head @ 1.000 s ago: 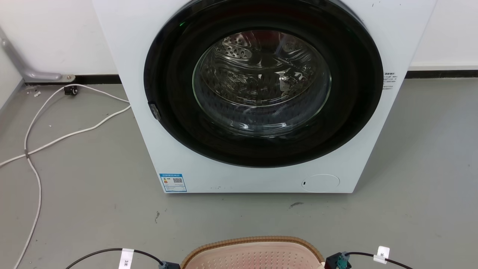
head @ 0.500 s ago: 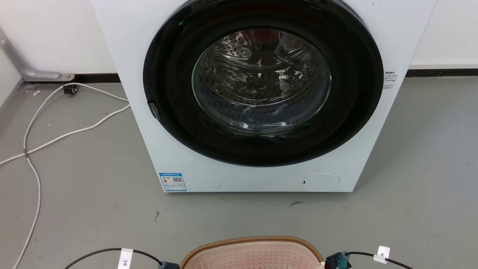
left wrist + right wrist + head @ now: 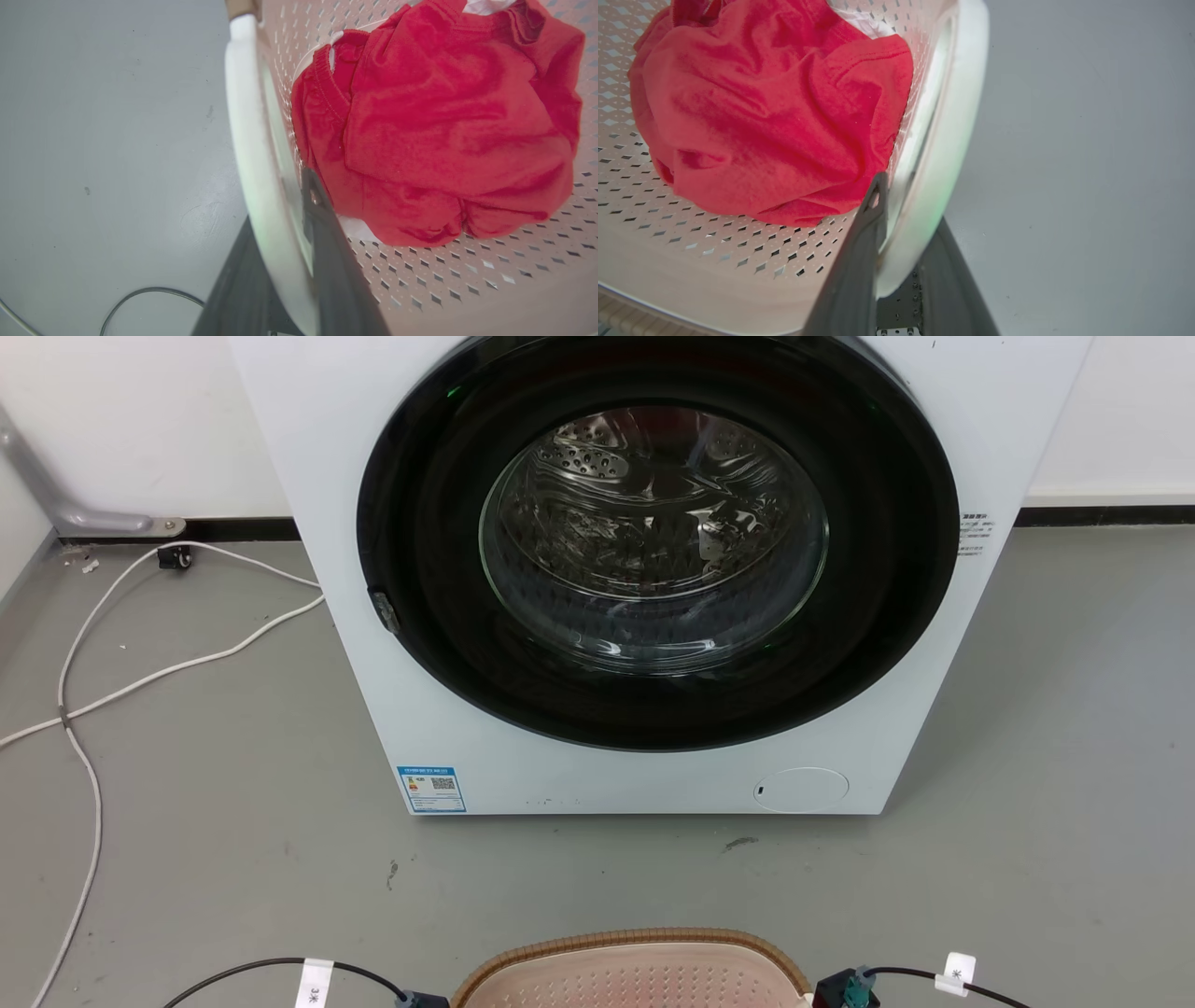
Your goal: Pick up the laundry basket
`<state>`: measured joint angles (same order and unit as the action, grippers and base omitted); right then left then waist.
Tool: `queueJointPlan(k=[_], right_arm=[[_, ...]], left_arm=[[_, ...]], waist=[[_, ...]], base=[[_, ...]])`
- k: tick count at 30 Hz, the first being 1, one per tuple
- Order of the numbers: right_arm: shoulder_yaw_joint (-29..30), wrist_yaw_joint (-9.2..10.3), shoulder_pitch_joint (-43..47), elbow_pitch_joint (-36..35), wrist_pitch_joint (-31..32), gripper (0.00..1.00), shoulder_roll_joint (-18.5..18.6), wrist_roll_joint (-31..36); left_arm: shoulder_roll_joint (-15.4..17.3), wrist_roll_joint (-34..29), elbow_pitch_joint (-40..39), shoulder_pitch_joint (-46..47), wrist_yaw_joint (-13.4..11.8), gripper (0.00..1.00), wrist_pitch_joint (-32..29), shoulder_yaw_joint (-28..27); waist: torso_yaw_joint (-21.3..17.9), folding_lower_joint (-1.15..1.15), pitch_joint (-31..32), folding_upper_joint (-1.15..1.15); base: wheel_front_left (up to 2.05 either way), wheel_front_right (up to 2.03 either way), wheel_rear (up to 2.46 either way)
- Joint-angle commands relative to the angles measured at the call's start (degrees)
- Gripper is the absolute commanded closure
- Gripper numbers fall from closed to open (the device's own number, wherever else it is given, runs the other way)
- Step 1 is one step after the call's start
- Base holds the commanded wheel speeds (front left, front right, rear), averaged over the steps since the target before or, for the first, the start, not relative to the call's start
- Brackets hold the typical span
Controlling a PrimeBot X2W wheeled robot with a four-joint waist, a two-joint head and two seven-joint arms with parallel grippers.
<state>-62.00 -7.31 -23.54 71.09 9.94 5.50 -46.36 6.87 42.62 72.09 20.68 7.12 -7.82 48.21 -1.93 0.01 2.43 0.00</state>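
The laundry basket [image 3: 635, 975], pale pink-beige with small holes and a brown woven-look rim, shows at the bottom middle of the head view, on the grey floor in front of the washing machine. In the left wrist view my left gripper [image 3: 280, 205] is shut on the basket's white side handle [image 3: 250, 140], one finger inside the wall and one outside. My right gripper [image 3: 910, 205] is shut the same way on the opposite white handle [image 3: 952, 140]. A crumpled red garment [image 3: 444, 126] [image 3: 770, 116] lies inside the basket.
The white washing machine [image 3: 392, 691], its dark round door closed, stands straight ahead, near the basket. White cables [image 3: 84, 709] trail over the floor at the left. Black tagged cables [image 3: 271, 966] [image 3: 920, 973] run beside the basket. Grey floor lies on both sides.
The washing machine and floor have shifted slightly upward in the head view, so the camera has moved a little. The basket's rim sits a touch lower in the picture.
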Motion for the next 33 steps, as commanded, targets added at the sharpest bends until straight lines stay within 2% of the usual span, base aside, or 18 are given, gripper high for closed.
queueJointPlan(k=[1,33], right_arm=[[-0.5,-0.32,-1.03,-0.32,-0.35,1.0,-0.6,-0.18],[-4.99,-0.32,-1.76,0.59,-0.81,1.0,-0.96,-4.65]], left_arm=[[-0.5,0.21,-0.45,1.19,0.52,1.0,0.52,0.49],[0.21,4.48,0.06,1.61,0.51,1.0,1.24,4.9]], waist=[[0.01,-0.01,0.0,0.0],[-0.27,-0.01,0.0,0.0]], base=[[0.0,0.0,0.0],[0.0,0.0,0.0]])
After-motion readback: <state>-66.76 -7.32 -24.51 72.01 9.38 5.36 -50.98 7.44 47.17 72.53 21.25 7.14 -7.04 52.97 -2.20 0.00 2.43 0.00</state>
